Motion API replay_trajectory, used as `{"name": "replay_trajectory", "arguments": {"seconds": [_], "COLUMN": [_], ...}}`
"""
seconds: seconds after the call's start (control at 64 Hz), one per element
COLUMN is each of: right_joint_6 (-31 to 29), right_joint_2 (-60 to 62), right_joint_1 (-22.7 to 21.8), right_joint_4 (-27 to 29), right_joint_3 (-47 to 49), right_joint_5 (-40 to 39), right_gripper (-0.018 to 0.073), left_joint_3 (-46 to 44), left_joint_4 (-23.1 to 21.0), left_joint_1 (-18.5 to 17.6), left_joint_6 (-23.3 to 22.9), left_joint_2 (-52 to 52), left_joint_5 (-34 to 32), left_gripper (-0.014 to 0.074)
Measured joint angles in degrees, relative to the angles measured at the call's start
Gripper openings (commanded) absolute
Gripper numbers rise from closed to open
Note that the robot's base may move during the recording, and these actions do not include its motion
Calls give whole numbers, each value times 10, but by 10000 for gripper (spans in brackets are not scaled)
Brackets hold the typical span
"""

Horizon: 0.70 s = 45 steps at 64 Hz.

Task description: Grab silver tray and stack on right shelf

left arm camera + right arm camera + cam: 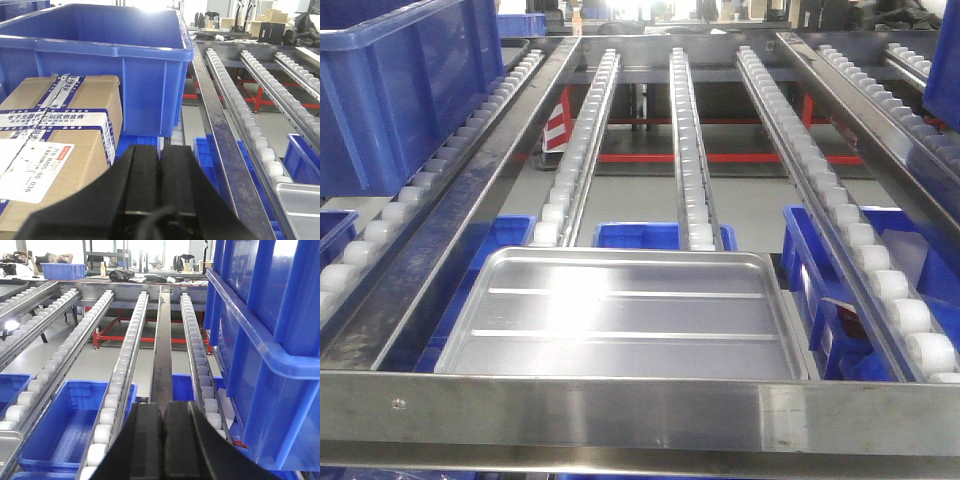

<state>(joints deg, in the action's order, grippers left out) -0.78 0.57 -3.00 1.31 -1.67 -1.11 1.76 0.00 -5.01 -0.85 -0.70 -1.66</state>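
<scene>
The silver tray (620, 320), with two long ridges across its floor, lies flat on the white roller rails (690, 150) of the middle lane, against the steel front bar (640, 410). Neither gripper shows in the front view. In the left wrist view my left gripper (161, 150) is shut and empty, left of the tray's corner (300, 200), in front of a blue crate. In the right wrist view my right gripper (162, 407) is shut and empty above the rails, with the tray's corner (7, 445) at the lower left.
A large blue crate (400, 80) sits on the left rack, with a taped cardboard box (50, 140) in front of it. Another blue crate (270, 340) stands close on the right. Blue bins (635, 236) sit below the rails.
</scene>
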Motion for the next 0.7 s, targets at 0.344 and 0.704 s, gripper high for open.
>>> {"name": "replay_trajectory", "arguments": {"seconds": [0.344,0.704], "right_joint_6": [0,0], "right_joint_2": [0,0], "right_joint_1": [0,0], "right_joint_4": [0,0], "right_joint_3": [0,0], "right_joint_5": [0,-3], "right_gripper": [57,57], "left_joint_3": [0,0], "left_joint_4": [0,0], "left_joint_1": [0,0], "left_joint_6": [0,0], "left_joint_2": [0,0], "left_joint_5": [0,0], "left_gripper": [-92,-92]}}
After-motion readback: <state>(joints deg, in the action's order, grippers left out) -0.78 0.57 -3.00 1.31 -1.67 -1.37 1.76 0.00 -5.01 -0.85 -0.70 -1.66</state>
